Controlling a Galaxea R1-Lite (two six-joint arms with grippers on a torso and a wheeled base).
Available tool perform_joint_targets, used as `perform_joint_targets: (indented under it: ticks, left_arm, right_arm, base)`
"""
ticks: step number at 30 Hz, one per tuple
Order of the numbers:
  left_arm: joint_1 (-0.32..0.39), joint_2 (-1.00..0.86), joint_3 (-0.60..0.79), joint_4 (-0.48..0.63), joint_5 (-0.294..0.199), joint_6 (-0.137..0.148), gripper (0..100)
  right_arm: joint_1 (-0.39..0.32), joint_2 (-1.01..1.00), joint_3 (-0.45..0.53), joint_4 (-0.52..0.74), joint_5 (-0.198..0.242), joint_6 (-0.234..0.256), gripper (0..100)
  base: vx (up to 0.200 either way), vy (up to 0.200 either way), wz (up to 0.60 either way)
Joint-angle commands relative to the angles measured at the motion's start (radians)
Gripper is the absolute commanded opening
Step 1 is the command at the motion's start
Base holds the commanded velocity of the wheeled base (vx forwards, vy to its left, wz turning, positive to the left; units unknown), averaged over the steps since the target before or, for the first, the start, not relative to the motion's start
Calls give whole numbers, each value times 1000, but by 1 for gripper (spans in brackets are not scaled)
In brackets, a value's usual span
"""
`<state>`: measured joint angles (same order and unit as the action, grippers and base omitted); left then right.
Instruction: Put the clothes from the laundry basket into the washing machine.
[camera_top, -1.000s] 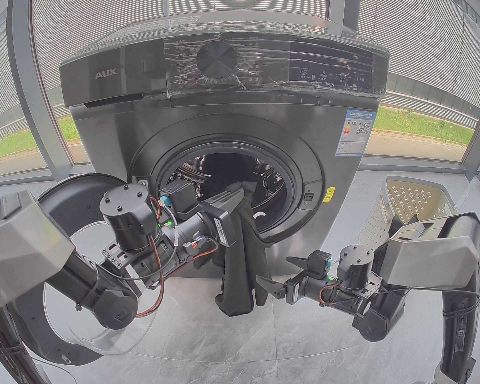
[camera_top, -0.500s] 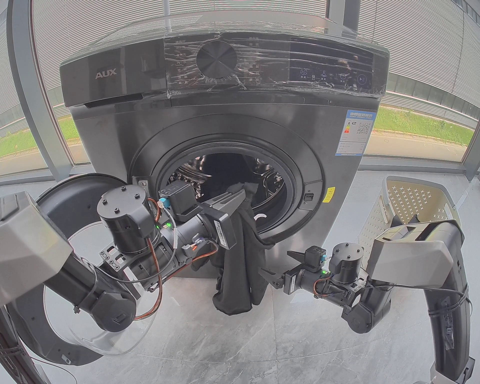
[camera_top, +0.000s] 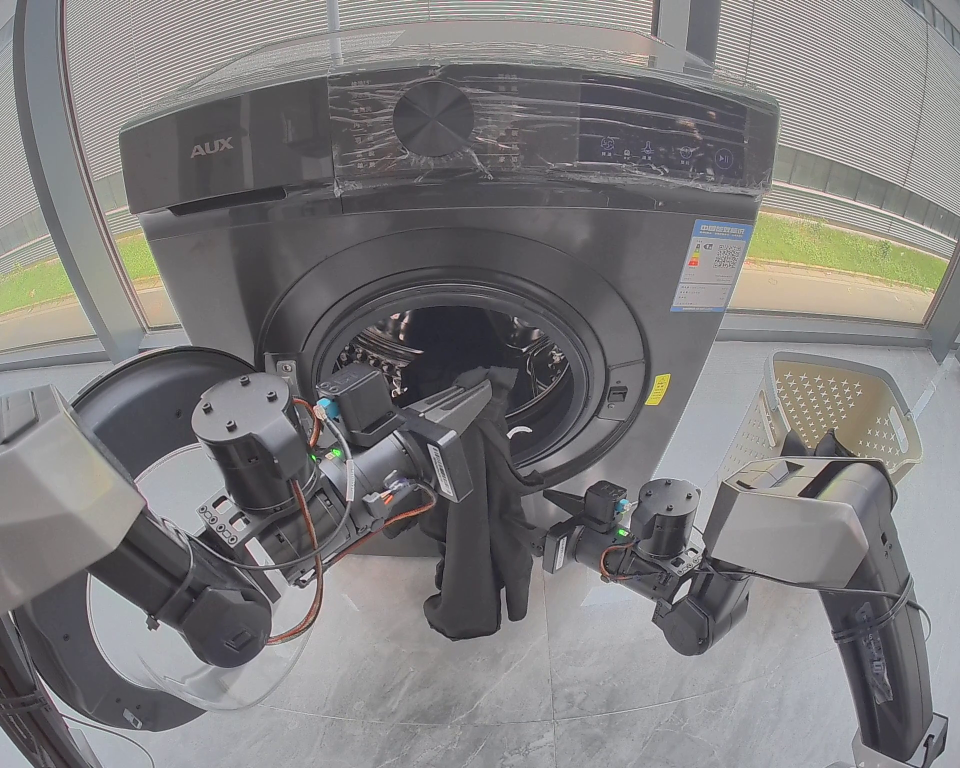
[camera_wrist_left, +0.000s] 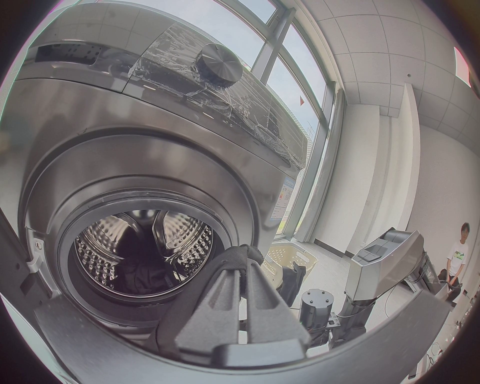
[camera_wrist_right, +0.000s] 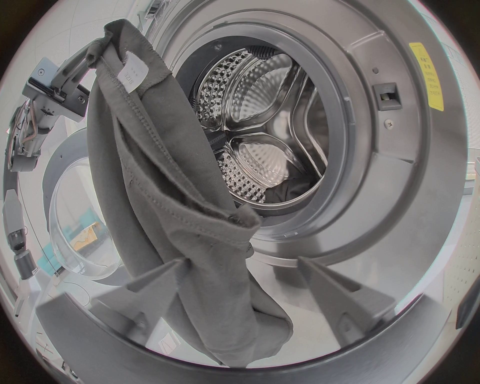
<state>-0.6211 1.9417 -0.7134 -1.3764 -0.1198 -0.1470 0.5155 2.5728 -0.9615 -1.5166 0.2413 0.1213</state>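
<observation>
Garment: dark, and we note it hangs long and folded from the left tool, down the front of the washing machine, to below the door opening. Its upper end is about halfway up the opening, outside the drum. A small white label shows near the gripped end.
Left tool: fingers together, clamped on the top edge of the garment, held just in front of the opening.
Right tool: fingers apart, holding nothing. It sits low beside the hanging garment on the robot's right. One finger lies against the cloth; we cannot tell whether it presses.
Drum: a dark piece of cloth lies at the bottom.
Door: swung fully open to the robot's left.
Laundry basket: pale, perforated, on the floor to the right of the machine, behind the right arm. We see more dark cloth at its rim.
</observation>
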Motion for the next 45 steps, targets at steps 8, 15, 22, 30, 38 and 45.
perform_joint_targets:
  ticks: [8, 15, 22, 30, 38, 45]
  left_arm:
    - [11, -7, 20, -7, 0, 0, 0]
    - [24, -6, 35, -12, 11, -3, 0]
    - [38, -47, 103, -12, 12, 0, 0]
    - [52, -205, 226, -12, -12, -2, 0]
    - [89, -250, 259, -12, -52, -6, 0]
    - [92, -242, 285, -13, -38, 1, 0]
  right_arm:
    - [14, 0, 6, -31, 7, 1, 0]
    - [-5, -158, 162, -31, -19, -29, 0]
    - [-37, -381, 363, -31, -80, -34, 0]
    - [-28, -629, 507, -28, -77, -40, 0]
    - [11, -717, 521, -30, -83, -40, 0]
    - [31, -711, 455, -31, -89, -34, 0]
  base:
    - [0, 0, 0]
    - [0, 0, 0]
    - [0, 0, 0]
    - [0, 0, 0]
    - [0, 0, 0]
    - [0, 0, 0]
